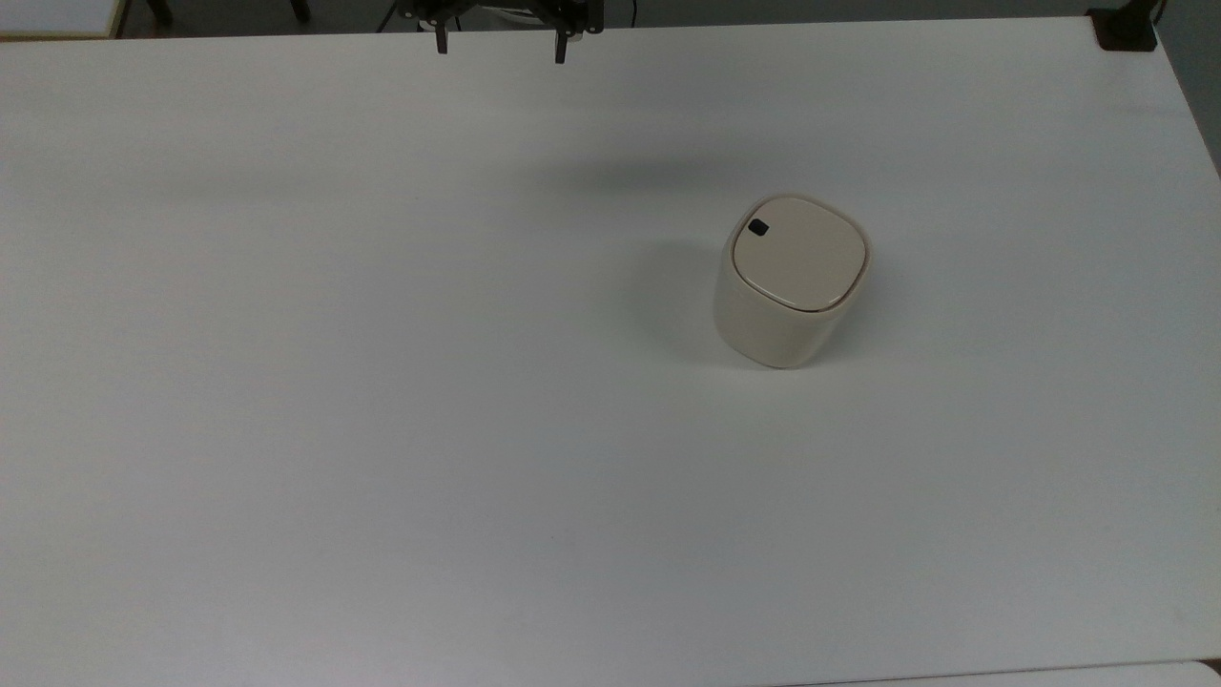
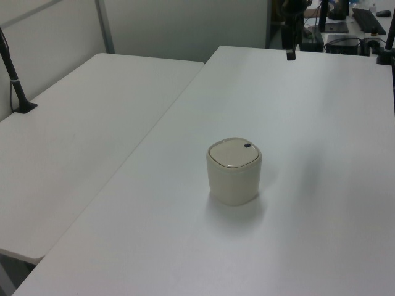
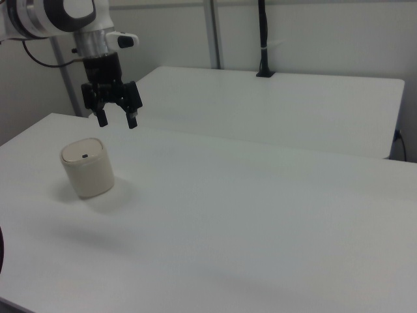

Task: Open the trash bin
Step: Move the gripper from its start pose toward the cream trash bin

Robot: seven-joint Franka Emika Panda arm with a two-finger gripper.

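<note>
**Above the far edge of the table, an open gripper hangs clear of the closed bin**

At the top edge of the top view, the gripper (image 1: pixel 500 46) points straight down, its two dark fingers spread wide with nothing between them. The right view shows the same pose more fully: the gripper (image 3: pixel 117 119) hangs from a white and black wrist, fingers splayed and empty, held in the air well above the table (image 3: pixel 260 195). In the left view the gripper (image 2: pixel 291 54) appears as a thin dark shape at the far end of the table, seen edge-on.

The white table surface around the bin is bare. A second white table (image 2: pixel 80 123) stands alongside, touching or nearly touching the first along a long seam. A black post (image 3: pixel 263 39) rises from the second table's far side in the right view, and a black clamp (image 1: pixel 1124 29) sits at the table corner at the top view's upper right. No object lies between the gripper and the bin.

The trash bin (image 1: pixel 790 286) stands upright on the table, cream-beige, its flat lid (image 1: pixel 799 252) shut flush with the rim. A small black button (image 1: pixel 757 227) sits at the lid corner nearest the top view's upper left. The bin lies well apart from the gripper, lower and toward the top view's right. In the right view the trash bin (image 3: pixel 88 167) sits below the gripper and slightly to the right view's left.
</note>
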